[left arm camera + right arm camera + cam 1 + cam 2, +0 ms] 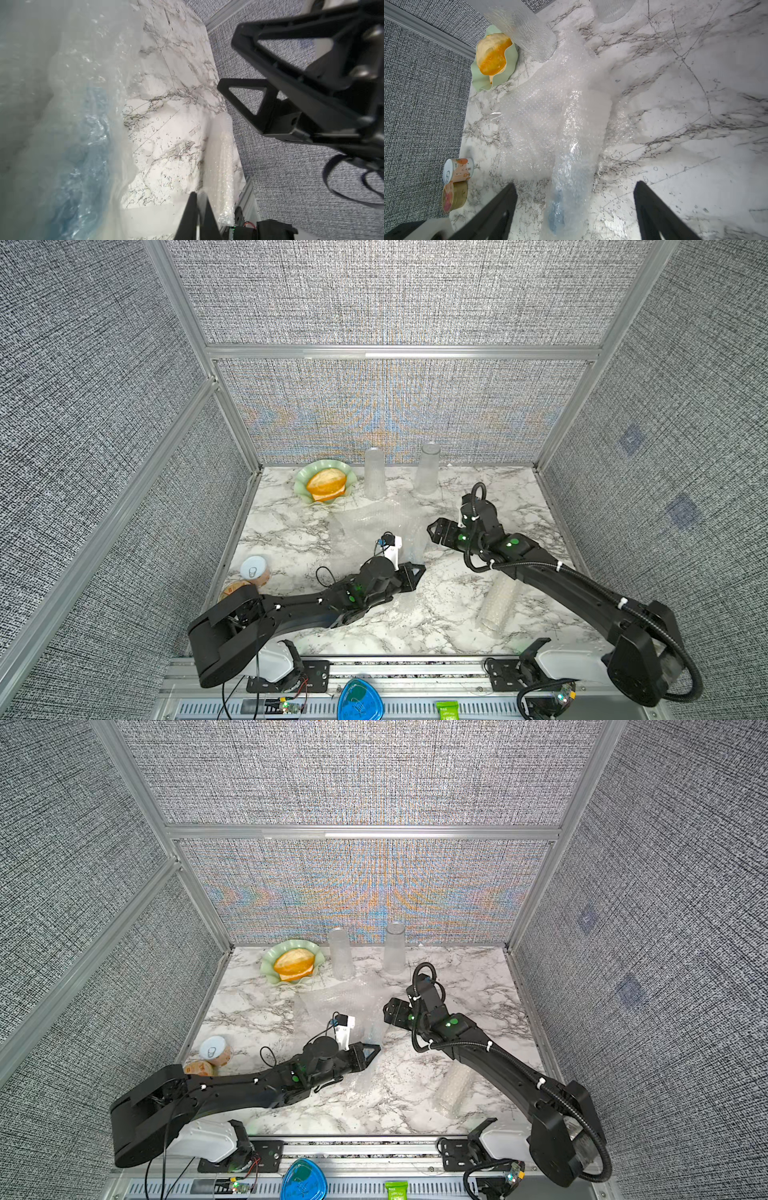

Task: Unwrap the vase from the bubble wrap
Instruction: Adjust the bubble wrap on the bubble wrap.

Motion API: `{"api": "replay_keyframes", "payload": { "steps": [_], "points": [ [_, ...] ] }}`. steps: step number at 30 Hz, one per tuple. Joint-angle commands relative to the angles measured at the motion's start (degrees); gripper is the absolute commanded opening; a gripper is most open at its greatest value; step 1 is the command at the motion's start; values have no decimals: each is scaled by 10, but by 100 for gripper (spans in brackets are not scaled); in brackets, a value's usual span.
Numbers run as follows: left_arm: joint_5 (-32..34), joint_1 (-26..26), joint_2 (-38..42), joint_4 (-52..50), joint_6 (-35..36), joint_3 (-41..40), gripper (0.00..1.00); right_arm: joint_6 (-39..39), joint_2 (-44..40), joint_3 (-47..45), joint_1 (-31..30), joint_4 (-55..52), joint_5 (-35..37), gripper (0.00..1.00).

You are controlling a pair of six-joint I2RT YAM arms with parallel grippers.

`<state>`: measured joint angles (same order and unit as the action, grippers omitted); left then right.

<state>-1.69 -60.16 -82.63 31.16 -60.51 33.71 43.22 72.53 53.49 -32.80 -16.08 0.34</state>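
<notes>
The bubble wrap (374, 522) (332, 1002) lies crumpled on the middle of the marble table. The vase shows only as a blue shape through the wrap (556, 209) (91, 145); in both top views it is hidden. My right gripper (576, 182) (436, 531) hovers wide open over the wrapped vase, one finger on each side, touching nothing. My left gripper (200, 195) (415, 570) sits at the near edge of the wrap. Its jaws stand a narrow slit apart, and I cannot tell whether film lies between them.
A rolled bubble wrap bundle (498, 601) (222, 166) lies near the front right. Two clear ribbed glasses (374, 472) (428, 468) and a green dish with bread (326, 485) stand along the back wall. Two cans (254, 570) sit at the left edge.
</notes>
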Motion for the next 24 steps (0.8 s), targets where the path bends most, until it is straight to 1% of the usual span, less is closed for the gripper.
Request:
{"api": "replay_keyframes", "payload": {
  "steps": [1, 4, 6, 7, 8, 10, 13, 15, 17, 21, 22, 24],
  "points": [
    [-14, -11, -27, -45, 40, 26, 30, -7, -20, -24, 7, -12, 20, 84],
    [-21, -21, -50, -63, 54, 55, 44, -13, -41, -39, 12, -17, 26, 84],
    [-28, -23, -58, -78, 67, 75, 50, -18, -52, -45, 17, -22, 31, 84],
    [-30, -24, -58, -86, 74, 82, 54, -22, -57, -48, 19, -24, 33, 84],
    [-31, -24, -56, -91, 78, 87, 60, -24, -61, -49, 21, -26, 36, 84],
    [-29, -24, -47, -111, 94, 102, 74, -31, -70, -51, 25, -29, 40, 84],
    [-24, -23, -32, -166, 126, 133, 86, -36, -80, -55, 29, -30, 48, 84],
    [-15, -23, -20, -200, 140, 148, 90, -40, -84, -56, 30, -28, 48, 84],
    [0, -20, -2, -218, 138, 150, 92, -42, -84, -57, 30, -28, 50, 84],
    [71, -14, 54, -235, 143, 122, 93, -42, -84, -67, 31, -16, 37, 84],
    [77, -6, 70, -233, 145, 112, 94, -41, -84, -69, 30, -11, 29, 84],
    [64, 21, 91, -236, 139, 99, 96, -42, -80, -78, 30, 4, 11, 84]
  ]
}}
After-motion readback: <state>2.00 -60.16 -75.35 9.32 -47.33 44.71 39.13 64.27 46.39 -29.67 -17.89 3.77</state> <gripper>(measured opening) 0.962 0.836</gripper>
